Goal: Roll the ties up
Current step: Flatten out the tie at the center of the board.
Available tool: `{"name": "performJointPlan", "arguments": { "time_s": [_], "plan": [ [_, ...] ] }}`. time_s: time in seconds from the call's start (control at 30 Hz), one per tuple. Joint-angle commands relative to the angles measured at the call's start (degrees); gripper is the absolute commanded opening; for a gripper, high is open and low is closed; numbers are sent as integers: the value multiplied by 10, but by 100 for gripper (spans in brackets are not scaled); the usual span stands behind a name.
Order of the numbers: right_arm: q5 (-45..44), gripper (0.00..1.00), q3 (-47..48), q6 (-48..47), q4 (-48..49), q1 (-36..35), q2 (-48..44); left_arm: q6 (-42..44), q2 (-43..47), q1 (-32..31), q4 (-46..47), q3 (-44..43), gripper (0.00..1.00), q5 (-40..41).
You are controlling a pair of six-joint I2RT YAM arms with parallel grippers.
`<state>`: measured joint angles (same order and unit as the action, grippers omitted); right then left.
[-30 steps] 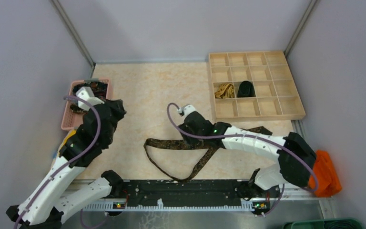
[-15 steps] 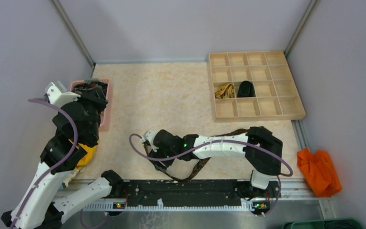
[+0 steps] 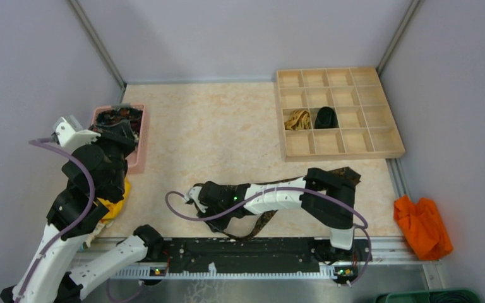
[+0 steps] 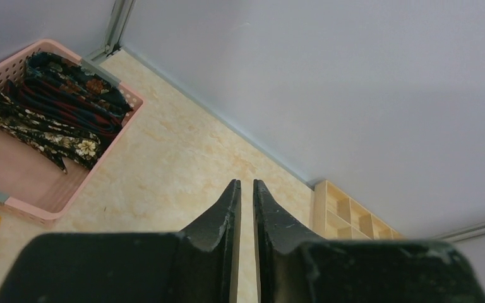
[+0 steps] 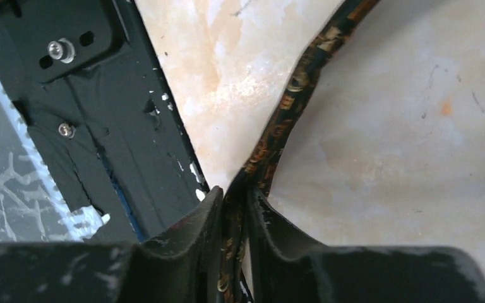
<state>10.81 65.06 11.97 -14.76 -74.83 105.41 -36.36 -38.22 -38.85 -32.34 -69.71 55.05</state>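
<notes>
A dark tie with a brown-gold speckle (image 3: pixel 266 219) lies looped on the table near the front edge; its far end (image 3: pixel 345 172) shows by the right arm's elbow. My right gripper (image 3: pixel 197 197) is low at the loop's left end and shut on this tie. In the right wrist view the tie (image 5: pixel 285 118) runs out from between the fingers (image 5: pixel 235 192). My left gripper (image 3: pixel 121 131) is raised beside the pink basket, shut and empty; its fingers (image 4: pixel 246 184) almost touch. More patterned ties (image 4: pixel 50 107) lie in the basket (image 3: pixel 136 158). A rolled tan-gold tie (image 3: pixel 298 119) and a rolled black tie (image 3: pixel 326 117) sit in the wooden tray.
The wooden compartment tray (image 3: pixel 372 79) stands at the back right, also in the left wrist view (image 4: pixel 347 214). A yellow cloth (image 3: pixel 116 206) lies under the left arm. An orange cloth (image 3: pixel 423 224) lies off the table's right edge. The black base rail (image 5: pixel 101 126) is close to the right gripper.
My right gripper has swept left across the table and now grips the tie near the loop's left end. My left arm has lifted back from the basket to the left.
</notes>
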Motion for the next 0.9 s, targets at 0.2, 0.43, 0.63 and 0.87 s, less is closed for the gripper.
{"name": "performJointPlan", "arguments": {
  "time_s": [0.2,0.43,0.63,0.87],
  "plan": [
    [2,1,95,-71,-34,0,29,24,11,1,1,10,18,-19],
    [113,1,226,-195,-136,46,93,43,24,1,13,9,18,-15],
    [195,0,373,-278,-253,93,192,50,27,1,19,16,18,-13],
    [233,1,566,-350,-401,133,310,53,27,1,27,27,19,-7]
  ]
}}
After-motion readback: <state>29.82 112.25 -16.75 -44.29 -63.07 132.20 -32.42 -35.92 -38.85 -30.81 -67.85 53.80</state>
